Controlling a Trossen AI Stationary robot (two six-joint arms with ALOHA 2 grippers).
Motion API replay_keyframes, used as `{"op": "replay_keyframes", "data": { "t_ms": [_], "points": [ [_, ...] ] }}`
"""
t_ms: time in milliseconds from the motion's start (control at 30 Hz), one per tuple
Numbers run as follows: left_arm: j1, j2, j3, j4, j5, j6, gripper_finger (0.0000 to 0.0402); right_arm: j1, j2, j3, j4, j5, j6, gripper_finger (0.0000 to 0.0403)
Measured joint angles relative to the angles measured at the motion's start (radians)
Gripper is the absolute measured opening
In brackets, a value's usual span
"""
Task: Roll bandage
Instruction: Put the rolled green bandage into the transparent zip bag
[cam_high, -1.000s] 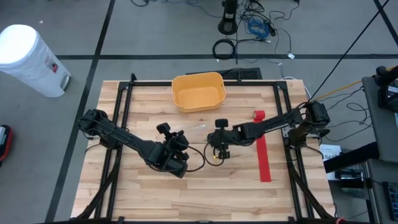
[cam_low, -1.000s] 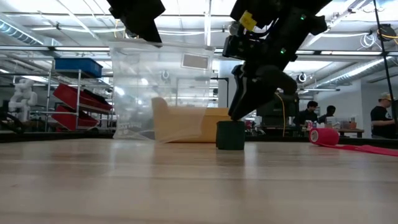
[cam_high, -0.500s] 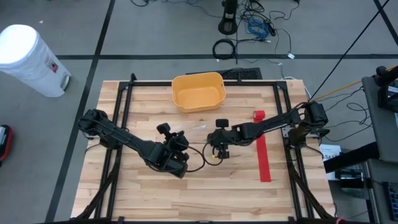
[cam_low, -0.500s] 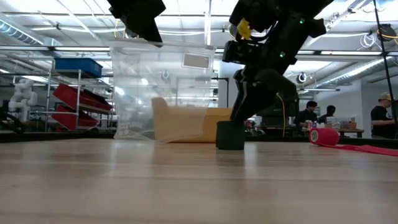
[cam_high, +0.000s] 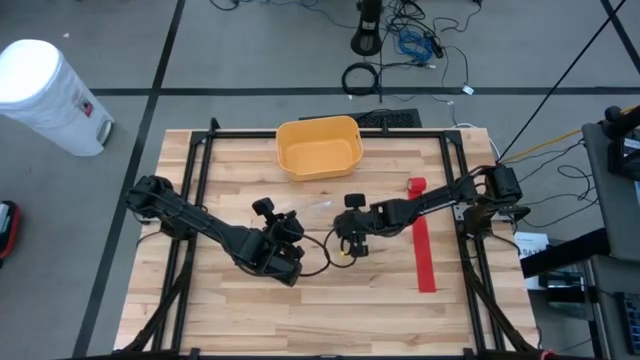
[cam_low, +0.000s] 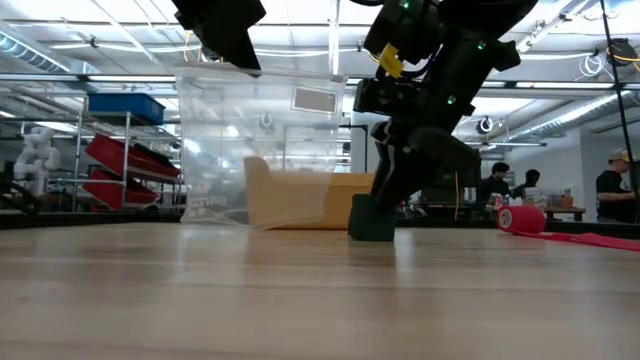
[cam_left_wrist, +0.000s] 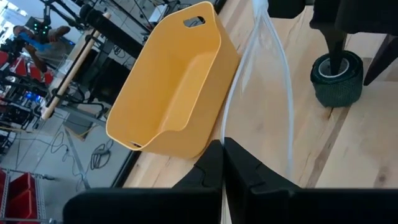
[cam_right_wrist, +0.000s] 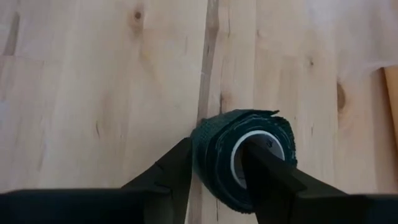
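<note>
A dark green bandage roll (cam_right_wrist: 239, 155) stands on end on the wooden table (cam_high: 330, 310), near its middle; it also shows in the low view (cam_low: 366, 220). My right gripper (cam_right_wrist: 214, 171) stands over it, pointing down, closing on its wall. My left gripper (cam_left_wrist: 222, 155) is shut on a clear plastic bag (cam_low: 260, 150), held high left of the roll. The bag hangs down to the table. A red bandage roll (cam_high: 416, 186) lies at the right, with its strip (cam_high: 425, 255) unrolled toward the near edge. My right gripper has one finger (cam_right_wrist: 264, 165) inside the green roll's hollow core and the other (cam_right_wrist: 177, 171) outside, with the roll's wall (cam_right_wrist: 211, 152) between them. The fingers come from above, pointing down. The roll stands upright on the table. My left gripper pinches the clear bag's top edge (cam_left_wrist: 231, 121) between its two shut fingers. The bag hangs below them, open and slack, its lower end at the table.
A yellow bin (cam_high: 318, 147) stands at the far middle of the table, behind the bag. Black frame rails (cam_high: 200, 170) run along the table's left, right and far sides. People sit in the room beyond the table (cam_low: 612, 195).
My right gripper has gone down onto the green roll, from above the roll to astride its wall. The roll has stayed where it was. The bag has kept still.
</note>
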Motion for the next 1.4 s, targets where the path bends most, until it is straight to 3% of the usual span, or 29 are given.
{"op": "replay_keyframes", "data": {
  "t_ms": [367, 700, 900, 967, 1133, 1200, 1400],
  "points": [
    [0.0, 0.0, 0.0, -0.002, 0.001, 0.0, 0.0002, 0.008, -0.005, 0.0, -0.015, -0.034, -0.026, 0.0019],
    [0.0, 0.0, 0.0, 0.002, 0.013, 0.0, 0.0002, 0.107, -0.123, 0.074, -0.017, -0.035, -0.037, 0.0022],
    [0.0, 0.0, 0.0, 0.024, 0.025, 0.0, 0.0002, 0.201, -0.164, 0.112, 0.141, -0.021, -0.119, 0.0022],
    [0.0, 0.0, 0.0, 0.032, 0.026, 0.002, 0.0002, 0.228, -0.168, 0.112, 0.212, 0.028, -0.172, 0.0022],
    [0.0, 0.0, 0.0, 0.034, 0.038, 0.008, 0.0002, 0.275, -0.171, 0.112, 0.311, 0.362, -0.336, 0.0022],
    [0.0, 0.0, 0.0, 0.034, 0.041, 0.008, 0.0002, 0.278, -0.171, 0.112, 0.317, 0.442, -0.357, 0.0022],
    [0.0, 0.0, 0.0, 0.072, 0.051, 0.037, 0.0002, 0.278, -0.158, 0.112, 0.335, 0.471, -0.362, 0.0022]
  ]
}}
